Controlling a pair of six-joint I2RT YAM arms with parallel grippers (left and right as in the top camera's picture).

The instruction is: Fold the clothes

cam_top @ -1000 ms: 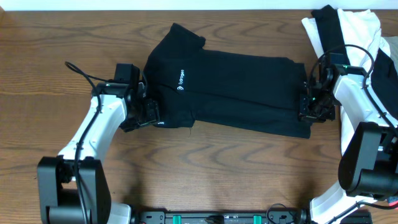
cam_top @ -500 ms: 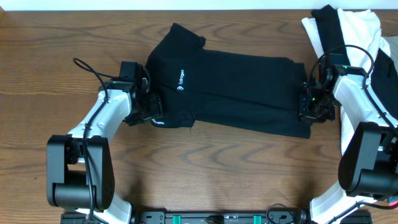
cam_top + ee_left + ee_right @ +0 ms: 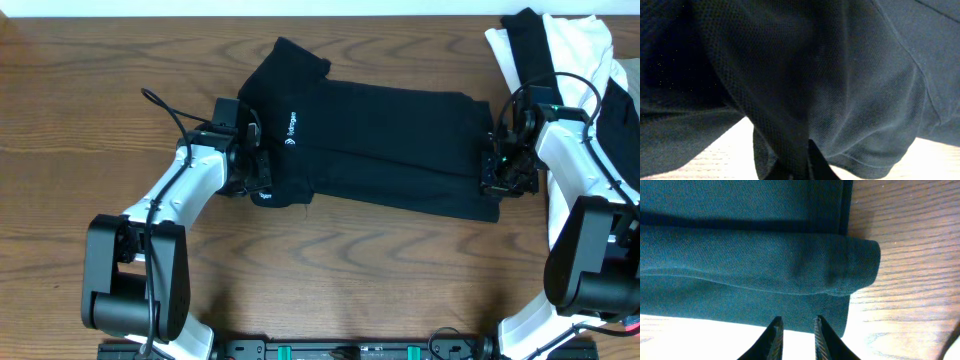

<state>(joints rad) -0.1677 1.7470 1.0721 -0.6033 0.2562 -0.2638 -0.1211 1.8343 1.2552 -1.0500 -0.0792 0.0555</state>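
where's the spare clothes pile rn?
Overhead view: spare clothes pile sits at the table's far right corner, beyond the right hand.

Robot lab bench: wooden table [image 3: 330,270], two mounted arms, cabling.

Black shirt [image 3: 840,90] fabric filled the left wrist view, with the left gripper's tips showing at the bottom; the garment pile [image 3: 560,45] at two o'clock was cropped.
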